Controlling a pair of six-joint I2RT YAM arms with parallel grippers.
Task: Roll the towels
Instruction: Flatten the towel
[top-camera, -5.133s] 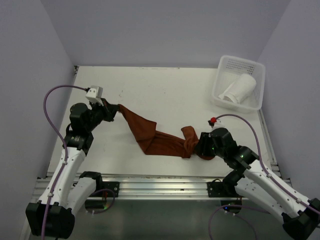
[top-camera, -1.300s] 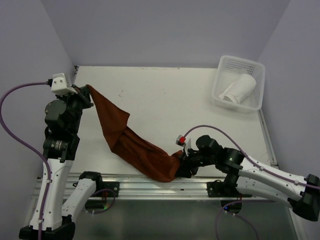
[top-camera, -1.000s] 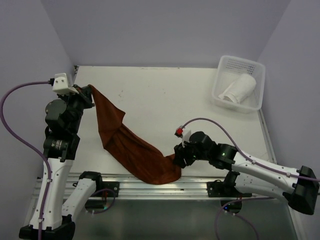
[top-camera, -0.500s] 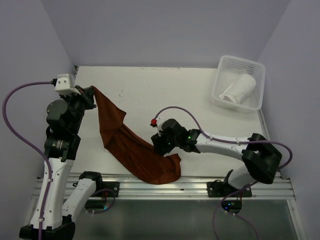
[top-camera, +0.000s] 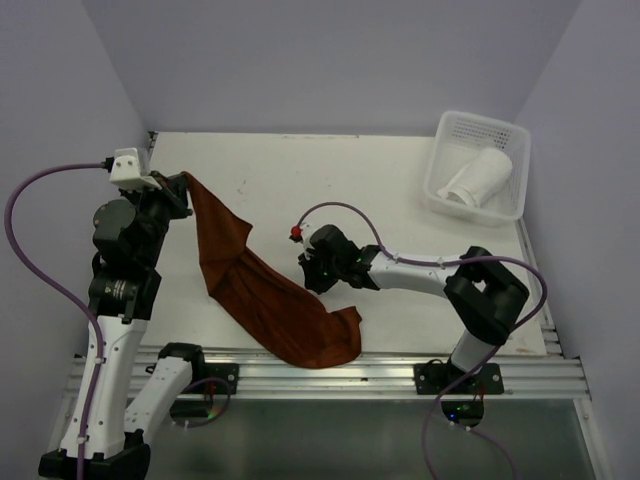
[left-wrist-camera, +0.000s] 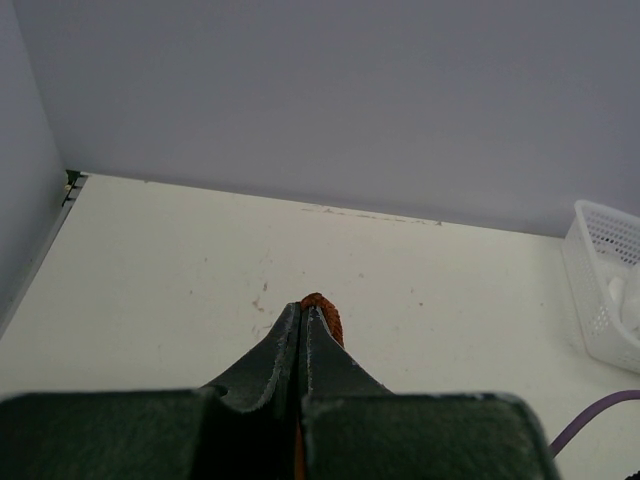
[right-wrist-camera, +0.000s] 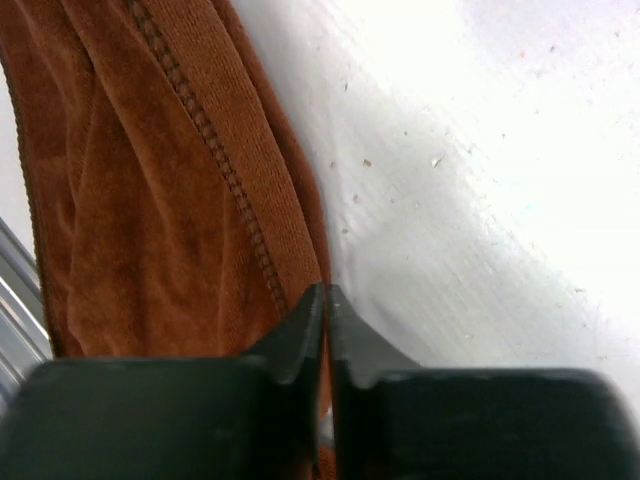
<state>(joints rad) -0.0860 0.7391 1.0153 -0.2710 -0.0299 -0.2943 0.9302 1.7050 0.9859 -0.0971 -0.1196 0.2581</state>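
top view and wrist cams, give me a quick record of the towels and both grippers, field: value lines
left gripper: shut on one end of the brown towel, held above the table
right gripper: shut and empty, just over the brown towel's hemmed edge, low at the table
brown towel: unrolled, twisted, draped from the far left down to the near edge
white towel: rolled, lying in the basket
task state: brown towel not yet rolled

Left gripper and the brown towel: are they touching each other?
Touching. In the left wrist view the left gripper is shut with a corner of the brown towel pinched between its fingertips.
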